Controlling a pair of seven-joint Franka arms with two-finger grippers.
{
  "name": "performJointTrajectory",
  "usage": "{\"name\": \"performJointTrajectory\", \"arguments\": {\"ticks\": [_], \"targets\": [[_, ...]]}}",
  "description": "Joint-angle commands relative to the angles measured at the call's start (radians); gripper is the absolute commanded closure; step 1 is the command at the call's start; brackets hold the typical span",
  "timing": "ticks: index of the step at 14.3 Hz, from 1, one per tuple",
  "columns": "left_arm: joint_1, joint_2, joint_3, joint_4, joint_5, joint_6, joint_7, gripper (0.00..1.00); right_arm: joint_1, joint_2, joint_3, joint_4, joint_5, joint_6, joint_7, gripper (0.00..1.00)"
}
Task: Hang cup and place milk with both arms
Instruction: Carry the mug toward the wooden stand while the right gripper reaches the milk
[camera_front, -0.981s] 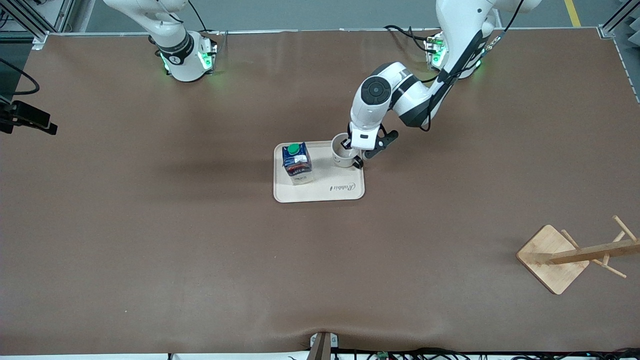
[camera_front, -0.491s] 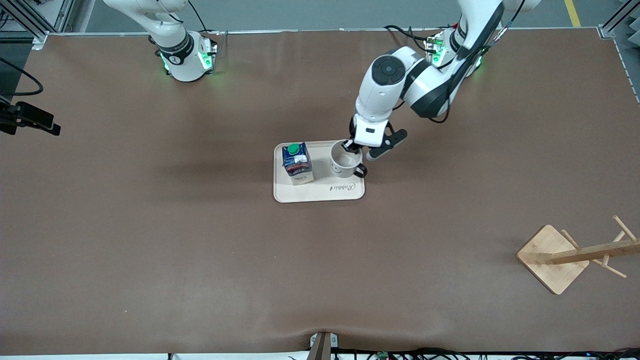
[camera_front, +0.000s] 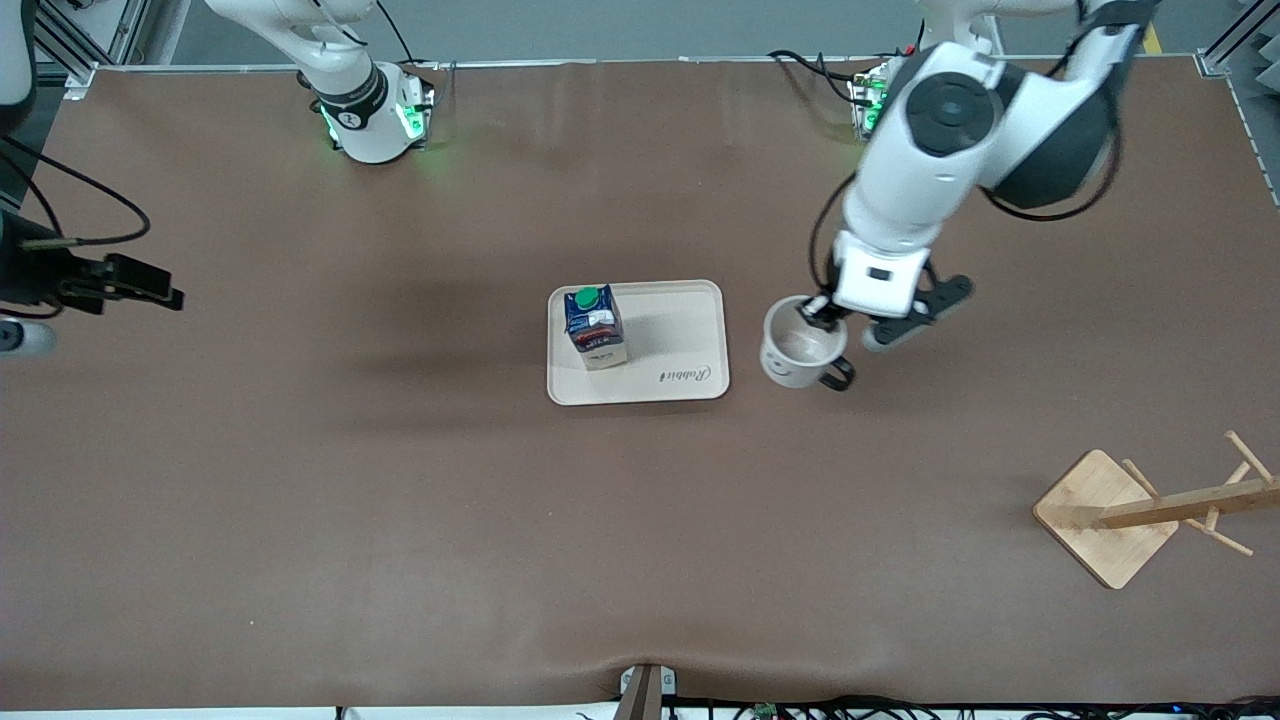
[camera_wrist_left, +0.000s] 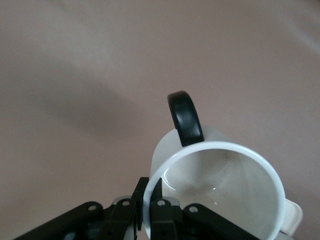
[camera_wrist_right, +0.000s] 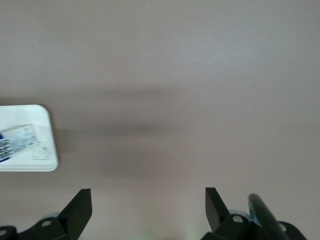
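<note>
Your left tool (camera_front: 822, 312) is clamped on the rim of the cup (camera_front: 797, 346), carrying it in the air over bare bench (camera_front: 400, 500) beside the tray (camera_front: 700, 300), handle (camera_front: 838, 375) toward the front camera. The wooden rack (camera_front: 1140, 510) stands nearer that camera, at the left arm's end. The milk (camera_front: 594, 326) stands on the tray; your right tool (camera_wrist_right: 147, 210) comes in with its fingers spread, over bare bench.

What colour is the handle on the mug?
Black, on a white cup; its handle shows best in the left wrist view.

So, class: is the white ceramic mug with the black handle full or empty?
Empty: the white ceramic mug shows a bare inside.
</note>
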Motion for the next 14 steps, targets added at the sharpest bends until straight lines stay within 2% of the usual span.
{"name": "performJointTrajectory", "arguments": {"ticks": [1,5,10,14], "targets": [[0.114,-0.027,-0.008,0.007,0.012,-0.036,0.187,1.0,0.077,0.004,-0.001,-0.001,0.041,0.005,0.114,0.0],[0.262,-0.035,-0.009,0.005,0.012,-0.067,0.45,1.0,0.281,0.042,-0.001,-0.012,0.041,0.089,0.362,0.0],[0.437,-0.041,-0.009,0.005,0.006,-0.07,0.786,1.0,0.433,0.112,-0.001,-0.05,0.041,0.218,0.435,0.0],[0.508,-0.032,-0.008,0.028,0.003,-0.059,0.942,1.0,0.562,0.187,-0.001,-0.084,0.043,0.35,0.551,0.0]]}}
